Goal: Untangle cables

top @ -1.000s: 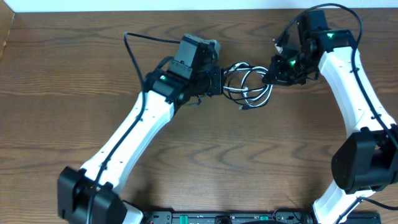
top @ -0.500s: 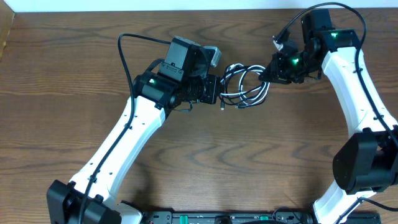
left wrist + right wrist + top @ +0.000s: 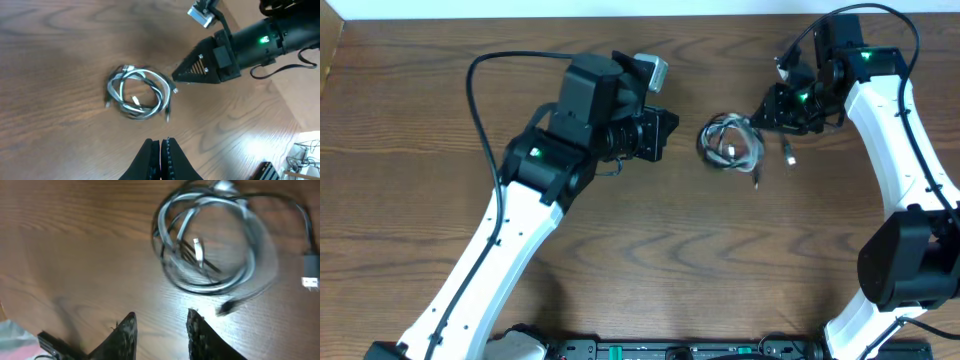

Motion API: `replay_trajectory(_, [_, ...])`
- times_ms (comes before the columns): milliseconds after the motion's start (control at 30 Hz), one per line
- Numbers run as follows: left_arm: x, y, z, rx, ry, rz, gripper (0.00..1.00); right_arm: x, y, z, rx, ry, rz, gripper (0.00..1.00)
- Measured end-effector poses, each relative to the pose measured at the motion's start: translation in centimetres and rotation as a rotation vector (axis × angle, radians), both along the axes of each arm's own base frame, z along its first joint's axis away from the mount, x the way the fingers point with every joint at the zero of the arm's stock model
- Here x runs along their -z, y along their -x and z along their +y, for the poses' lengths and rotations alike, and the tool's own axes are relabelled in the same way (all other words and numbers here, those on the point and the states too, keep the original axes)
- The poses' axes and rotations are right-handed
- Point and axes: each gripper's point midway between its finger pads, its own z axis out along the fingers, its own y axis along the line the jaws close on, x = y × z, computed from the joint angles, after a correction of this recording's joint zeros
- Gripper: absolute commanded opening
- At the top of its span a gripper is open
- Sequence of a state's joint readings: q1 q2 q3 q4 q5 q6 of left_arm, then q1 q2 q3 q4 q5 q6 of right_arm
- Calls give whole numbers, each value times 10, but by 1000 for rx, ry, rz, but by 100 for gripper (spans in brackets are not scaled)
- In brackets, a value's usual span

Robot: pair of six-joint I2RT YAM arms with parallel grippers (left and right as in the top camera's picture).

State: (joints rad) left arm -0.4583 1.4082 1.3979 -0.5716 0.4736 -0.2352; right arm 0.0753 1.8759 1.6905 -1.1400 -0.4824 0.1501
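Above the wooden table (image 3: 420, 120), cables (image 3: 728, 146) coiled loose and falling, left claw (image 3: 160, 146) closed empty, right claw (image 3: 160, 315) slightly parted beside them

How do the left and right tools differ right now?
The left tool is shut; the right tool is open. The left tool sits apart from the cables; the right tool is close beside them. Both hold nothing.

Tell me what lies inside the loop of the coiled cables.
Inside the loop of the cables lie a small white plug end and bare wood of the table. Whatever sits directly beneath the overlapping strands is covered and cannot be seen.
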Motion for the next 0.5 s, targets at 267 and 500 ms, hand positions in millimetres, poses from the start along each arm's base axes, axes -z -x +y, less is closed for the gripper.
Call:
replay_trajectory(267, [5,-2,-1,-1,-6,11,7,-3,-1,3,-22,-16,-19,34])
replay_trajectory(500, [32,-18,5,-97,-47,91,8,-4,-29,-1,60,43,-106,32])
